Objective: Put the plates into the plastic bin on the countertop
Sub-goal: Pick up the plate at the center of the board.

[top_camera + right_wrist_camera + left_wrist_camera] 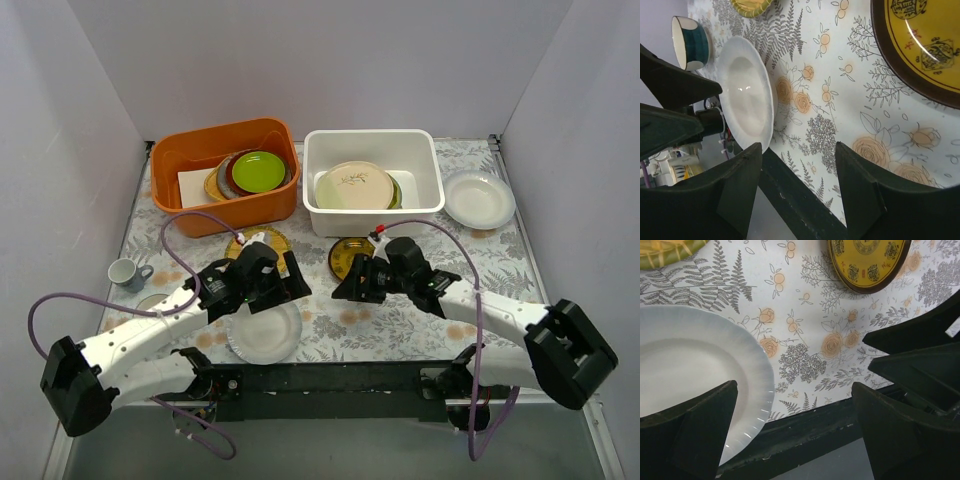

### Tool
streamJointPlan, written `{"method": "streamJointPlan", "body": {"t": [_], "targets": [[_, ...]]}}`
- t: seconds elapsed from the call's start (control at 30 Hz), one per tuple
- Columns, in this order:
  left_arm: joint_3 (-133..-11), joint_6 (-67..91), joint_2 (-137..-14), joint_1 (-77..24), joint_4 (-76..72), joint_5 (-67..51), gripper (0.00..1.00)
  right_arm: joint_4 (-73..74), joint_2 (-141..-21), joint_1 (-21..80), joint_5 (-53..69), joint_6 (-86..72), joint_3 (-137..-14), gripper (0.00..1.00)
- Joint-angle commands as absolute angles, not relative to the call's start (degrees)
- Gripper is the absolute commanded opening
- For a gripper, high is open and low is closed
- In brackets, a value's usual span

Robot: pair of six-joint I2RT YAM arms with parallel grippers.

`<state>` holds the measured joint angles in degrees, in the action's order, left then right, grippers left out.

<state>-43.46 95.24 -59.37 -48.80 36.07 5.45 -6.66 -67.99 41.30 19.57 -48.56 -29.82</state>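
Observation:
The white plastic bin (pixel 372 150) stands at the back right and holds a tan plate with a sprig motif (pixel 354 185) over a green one. On the countertop (pixel 400 325) lie a plain white plate (pixel 264 334), a small dark-and-gold plate (pixel 349 255), a woven yellow plate (pixel 262 241) half hidden by my left gripper, and a white plate (pixel 478 199) right of the bin. My left gripper (pixel 287 289) is open and empty above the white plate's (pixel 690 365) right edge. My right gripper (pixel 345 290) is open and empty just in front of the dark-and-gold plate (pixel 925 45).
An orange tub (pixel 222 175) at the back left holds green and maroon plates. A small cup (pixel 127 272) stands at the left. The two grippers face each other closely over the table's middle. The black front rail (pixel 320 378) runs along the near edge.

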Motion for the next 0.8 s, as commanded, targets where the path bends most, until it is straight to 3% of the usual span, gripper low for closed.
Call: {"method": "streamJointPlan", "body": {"t": [0.0, 0.17, 0.77], "targets": [[-39.3, 91.06, -52.83, -40.8, 32.79, -6.04, 0.98, -17.48, -74.69, 44.56, 17.58, -51.41, -35.06, 0.67], [-36.48, 88.25, -50.18, -32.35, 32.07, -14.32, 0.98, -22.4, -83.83, 46.32, 16.97, -53.6, -38.85, 0.67], [-41.57, 83.67, -49.22, -31.12, 38.58, -13.36, 0.98, -47.44, -104.05, 51.68, 8.54, -67.85, -42.89, 0.65]]}}
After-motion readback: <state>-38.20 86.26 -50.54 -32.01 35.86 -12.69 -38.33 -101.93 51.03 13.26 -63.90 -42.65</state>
